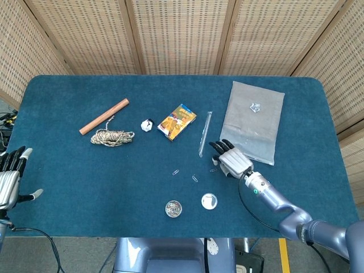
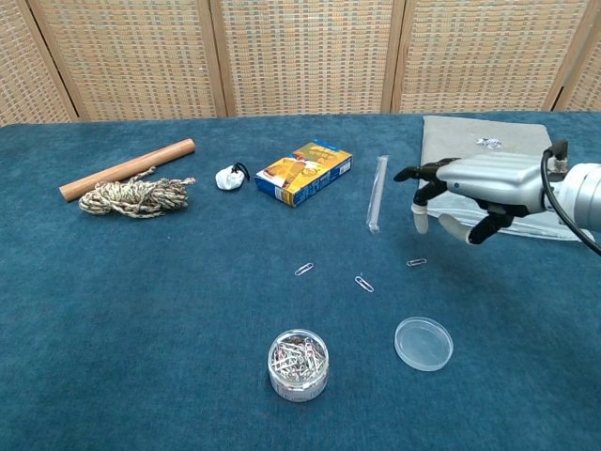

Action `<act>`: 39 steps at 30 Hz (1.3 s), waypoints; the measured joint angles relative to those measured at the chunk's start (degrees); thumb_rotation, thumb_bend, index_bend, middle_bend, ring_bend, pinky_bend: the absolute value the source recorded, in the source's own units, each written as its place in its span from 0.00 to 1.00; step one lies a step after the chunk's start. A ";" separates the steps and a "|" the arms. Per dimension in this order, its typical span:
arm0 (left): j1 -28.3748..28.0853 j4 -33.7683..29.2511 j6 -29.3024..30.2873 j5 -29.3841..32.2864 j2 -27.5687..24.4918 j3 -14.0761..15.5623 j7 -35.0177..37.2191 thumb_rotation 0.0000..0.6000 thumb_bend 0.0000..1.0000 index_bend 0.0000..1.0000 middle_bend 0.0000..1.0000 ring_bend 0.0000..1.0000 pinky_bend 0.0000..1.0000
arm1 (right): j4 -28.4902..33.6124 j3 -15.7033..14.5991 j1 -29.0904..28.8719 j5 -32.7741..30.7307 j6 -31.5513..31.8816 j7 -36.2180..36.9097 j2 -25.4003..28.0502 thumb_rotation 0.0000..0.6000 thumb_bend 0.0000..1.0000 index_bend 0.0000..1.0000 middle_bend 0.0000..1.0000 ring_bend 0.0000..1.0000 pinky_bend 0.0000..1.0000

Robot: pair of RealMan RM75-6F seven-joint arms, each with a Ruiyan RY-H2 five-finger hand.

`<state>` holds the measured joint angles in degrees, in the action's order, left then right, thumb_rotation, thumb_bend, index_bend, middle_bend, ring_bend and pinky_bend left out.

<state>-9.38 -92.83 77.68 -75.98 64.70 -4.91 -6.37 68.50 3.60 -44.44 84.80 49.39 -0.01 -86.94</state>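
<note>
We log the plastic bag (image 2: 488,160) far right, one edge under the right hand (image 2: 474,188), which hovers empty, fingers apart and slightly curled. Left hand (image 1: 8,179) idles open at the table's left edge. Clear tube (image 2: 376,193) lies just left of the right hand; a sideways drift could roll it. Nearest paperclip (image 2: 416,262) lies loose below; a flat approach may skid it.
</note>
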 measured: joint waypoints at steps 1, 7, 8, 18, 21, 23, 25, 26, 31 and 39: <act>0.01 -0.06 0.06 -0.06 -0.02 0.00 0.02 1.00 0.00 0.00 0.00 0.00 0.00 | -0.55 0.32 -0.09 0.02 0.27 0.20 -0.56 1.00 0.31 0.43 0.00 0.00 0.00; 0.25 -0.22 0.49 -0.20 -0.30 0.00 0.47 1.00 0.00 0.00 0.00 0.00 0.00 | -2.83 1.79 -1.02 -1.75 -0.78 0.66 -3.54 1.00 0.31 0.46 0.00 0.00 0.00; 0.28 -0.21 0.50 -0.17 -0.37 -0.01 0.62 1.00 0.00 0.00 0.00 0.00 0.00 | -3.02 1.94 -1.16 -2.17 -1.11 0.42 -3.96 1.00 0.31 0.47 0.00 0.00 0.00; 0.16 0.02 0.03 0.07 -0.57 -0.08 1.20 1.00 0.00 0.00 0.00 0.00 0.00 | -4.75 2.12 -1.54 -4.98 -3.32 -2.94 -6.19 1.00 0.31 0.47 0.00 0.00 0.00; 0.12 -0.01 0.04 -0.04 -0.52 -0.03 0.98 1.00 0.00 0.00 0.00 0.00 0.00 | -4.93 2.13 -1.59 -5.85 -4.04 -3.80 -6.60 1.00 0.31 0.47 0.00 0.00 0.00; 0.11 -0.04 0.03 -0.03 -0.46 0.00 0.84 1.00 0.00 0.00 0.00 0.00 0.00 | -5.02 2.09 -1.61 -6.24 -4.43 -4.24 -6.82 1.00 0.31 0.47 0.00 0.00 0.00; 0.10 -0.04 0.02 0.05 -0.42 0.00 0.74 1.00 0.00 0.00 0.00 0.00 0.00 | -5.07 2.05 -1.61 -6.62 -4.75 -4.43 -7.04 1.00 0.31 0.47 0.00 0.00 0.00; 0.09 -0.05 0.01 0.07 -0.40 -0.01 0.71 1.00 0.00 0.00 0.00 0.00 0.00 | -5.13 2.04 -1.61 -6.69 -4.82 -4.49 -7.13 1.00 0.31 0.47 0.00 0.00 0.00; 0.06 0.02 -0.01 0.10 -0.33 0.01 0.56 1.00 0.00 0.00 0.00 0.00 0.00 | -5.72 2.10 -1.71 -7.20 -5.19 -4.70 -7.79 1.00 0.31 0.48 0.00 0.00 0.00; -0.02 0.27 -0.25 0.38 -0.24 -0.06 0.62 1.00 0.00 0.00 0.00 0.00 0.00 | -6.67 2.31 -2.12 -7.70 -5.78 -5.17 -8.72 1.00 0.31 0.48 0.00 0.00 0.00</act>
<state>-9.40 -92.56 77.43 -75.60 64.46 -4.97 -5.75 61.84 5.92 -46.55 77.10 43.61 -5.18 -95.66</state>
